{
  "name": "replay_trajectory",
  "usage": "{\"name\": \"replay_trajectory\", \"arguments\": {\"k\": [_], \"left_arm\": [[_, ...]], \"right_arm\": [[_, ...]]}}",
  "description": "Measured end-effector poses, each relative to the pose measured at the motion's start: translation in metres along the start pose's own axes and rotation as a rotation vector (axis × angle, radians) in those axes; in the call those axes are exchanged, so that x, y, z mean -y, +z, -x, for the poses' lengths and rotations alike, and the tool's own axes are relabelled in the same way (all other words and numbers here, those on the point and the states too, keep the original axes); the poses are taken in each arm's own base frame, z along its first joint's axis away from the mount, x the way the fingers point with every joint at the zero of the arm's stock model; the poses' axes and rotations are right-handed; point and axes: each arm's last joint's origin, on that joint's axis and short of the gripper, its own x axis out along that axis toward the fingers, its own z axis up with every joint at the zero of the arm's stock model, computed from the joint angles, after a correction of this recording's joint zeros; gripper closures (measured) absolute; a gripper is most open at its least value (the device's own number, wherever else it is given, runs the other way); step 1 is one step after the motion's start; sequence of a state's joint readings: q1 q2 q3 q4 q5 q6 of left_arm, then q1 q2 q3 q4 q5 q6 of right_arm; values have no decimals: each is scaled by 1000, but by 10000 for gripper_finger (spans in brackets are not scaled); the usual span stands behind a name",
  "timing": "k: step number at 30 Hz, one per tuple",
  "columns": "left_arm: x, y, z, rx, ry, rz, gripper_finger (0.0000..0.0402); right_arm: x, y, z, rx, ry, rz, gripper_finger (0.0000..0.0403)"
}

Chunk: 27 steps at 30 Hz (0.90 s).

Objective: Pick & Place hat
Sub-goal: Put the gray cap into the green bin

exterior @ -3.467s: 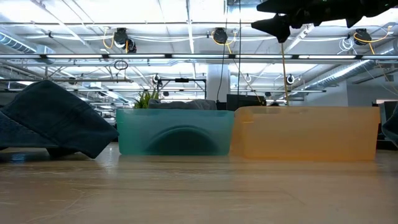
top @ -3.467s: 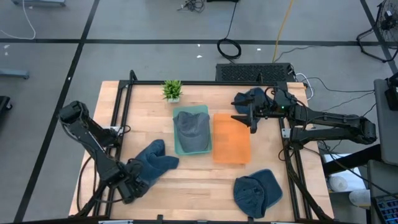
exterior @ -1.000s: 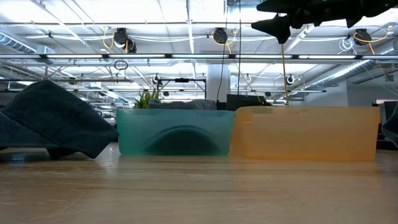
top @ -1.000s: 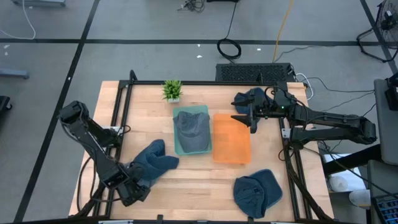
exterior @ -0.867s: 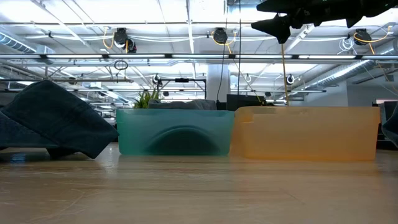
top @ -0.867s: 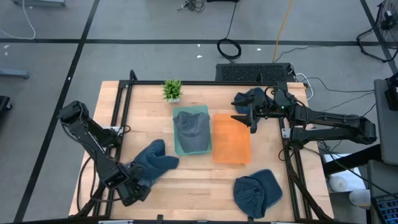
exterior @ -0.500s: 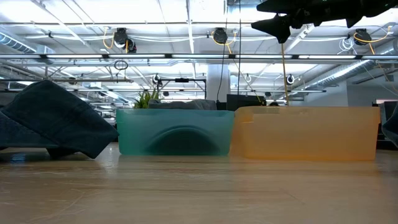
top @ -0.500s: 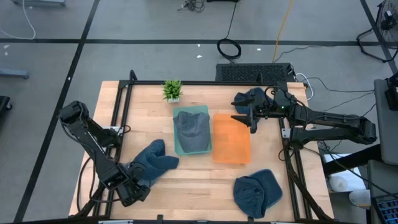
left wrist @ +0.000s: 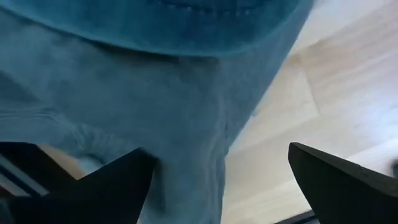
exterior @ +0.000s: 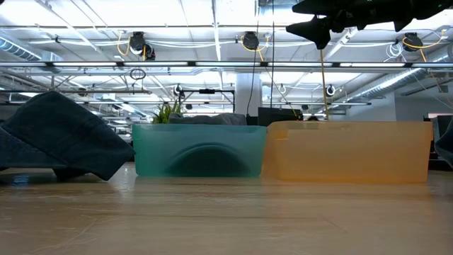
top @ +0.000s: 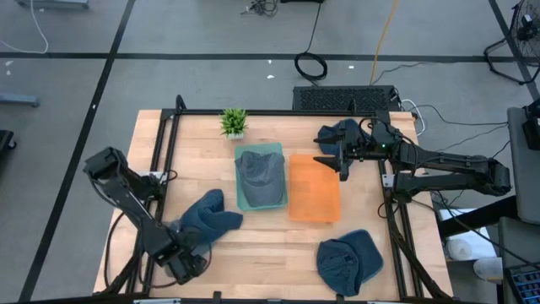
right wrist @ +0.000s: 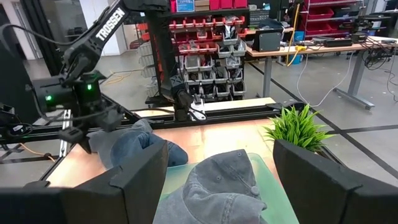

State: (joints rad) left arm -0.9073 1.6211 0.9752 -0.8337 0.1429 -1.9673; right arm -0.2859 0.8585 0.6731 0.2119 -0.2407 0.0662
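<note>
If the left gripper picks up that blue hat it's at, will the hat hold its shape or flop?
Probably flop: the blue hat lies crumpled and folded on the table, so it looks like soft cloth. It likely weighs little and should drape from the open left gripper. A pinch on one edge may leave most of it dangling.

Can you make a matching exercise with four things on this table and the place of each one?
Things:
1. grey hat
2. orange bin
3. small plant
4. left hand

Places:
A. at the table's far edge
B. inside the green bin
C. open, at the blue hat near the table's front left
D. right of the green bin, touching it

Pairs: 1-B, 2-D, 3-A, 4-C
</note>
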Motion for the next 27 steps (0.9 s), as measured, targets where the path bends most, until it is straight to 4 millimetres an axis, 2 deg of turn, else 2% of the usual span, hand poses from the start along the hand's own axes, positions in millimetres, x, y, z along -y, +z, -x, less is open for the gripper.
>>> {"name": "replay_trajectory", "arguments": {"k": [4,7,10,15,22,27], "left_arm": [[5,0,-10,-38,24,-20,24],[5,-1,-11,-47,22,-19,44],[5,-1,-8,-58,15,-6,95],[4,-3,-7,-143,43,-1,201],[6,-7,-2,-281,37,-40,375],[4,-6,19,-294,-22,-59,391]], "right_arm": [[0,0,0,0,0,0,124],[0,0,0,0,0,0,124],[0,0,0,0,1,2,124],[0,0,0,0,1,0,124],[0,0,0,0,1,-71,124],[0,0,0,0,1,-86,124]]}}
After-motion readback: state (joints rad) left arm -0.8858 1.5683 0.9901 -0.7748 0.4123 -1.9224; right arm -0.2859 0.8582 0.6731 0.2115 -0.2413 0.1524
